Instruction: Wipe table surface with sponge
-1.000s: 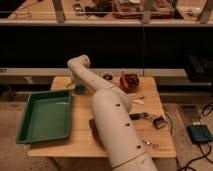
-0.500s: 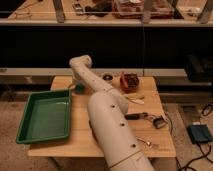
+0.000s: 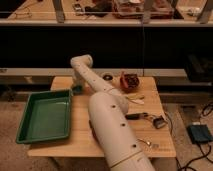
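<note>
The light tan table surface [image 3: 150, 107] fills the middle of the camera view. My white arm reaches from the bottom of the view up over the table, bends at the elbow and comes down at the back left. My gripper [image 3: 76, 88] is low over the table there, just beyond the green tray's far right corner. A small teal-green sponge [image 3: 76, 91] shows right at the gripper's tip, on or just above the tabletop. My wrist hides most of it.
A large green tray [image 3: 45, 115] lies on the table's left part. A red-brown round object [image 3: 130, 81] and a dark ring [image 3: 107, 77] sit at the back. Small tools [image 3: 135, 116] and a small gadget [image 3: 159, 122] lie on the right. A blue box [image 3: 200, 134] is on the floor.
My arm has swung slightly to the right and the gripper has dropped a little at the table's back left. The sponge has shifted slightly left, toward the tray. Nothing else has moved.
</note>
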{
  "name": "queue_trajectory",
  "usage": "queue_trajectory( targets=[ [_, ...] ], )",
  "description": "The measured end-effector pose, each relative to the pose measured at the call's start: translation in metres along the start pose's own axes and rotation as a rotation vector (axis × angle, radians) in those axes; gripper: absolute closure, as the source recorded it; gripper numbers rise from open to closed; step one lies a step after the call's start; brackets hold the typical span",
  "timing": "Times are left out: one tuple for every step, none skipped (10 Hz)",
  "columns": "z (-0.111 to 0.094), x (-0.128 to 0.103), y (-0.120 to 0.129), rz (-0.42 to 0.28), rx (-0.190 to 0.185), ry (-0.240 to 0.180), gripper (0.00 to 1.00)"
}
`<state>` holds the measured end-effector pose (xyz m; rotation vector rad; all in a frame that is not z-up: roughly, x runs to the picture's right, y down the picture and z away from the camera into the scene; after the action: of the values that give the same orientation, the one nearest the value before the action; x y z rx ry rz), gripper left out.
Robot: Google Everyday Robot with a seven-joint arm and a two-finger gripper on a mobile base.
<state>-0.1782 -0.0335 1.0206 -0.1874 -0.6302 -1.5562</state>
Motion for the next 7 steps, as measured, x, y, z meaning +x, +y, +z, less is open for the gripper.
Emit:
queue_trajectory(
  targets=[
    [-0.012, 0.000, 0.006, -0.010, -0.010, 0.014, 0.49],
    [-0.028, -0.003, 0.014, -0.032, -0.027, 0.029, 0.49],
    [-0.046, -0.011, 0.018, -0.076, -0.044, 0.042, 0.49],
    [-0.054, -0.020, 0.020, -0.097, -0.044, 0.041, 0.49],
    [-0.060, -0.031, 0.029, -0.118, -0.055, 0.038, 0.49],
    [-0.062, -0.047, 0.034, -0.136, -0.061, 0.028, 0.49],
    [-0.058, -0.059, 0.033, -0.147, -0.058, 0.011, 0.49]
  ],
)
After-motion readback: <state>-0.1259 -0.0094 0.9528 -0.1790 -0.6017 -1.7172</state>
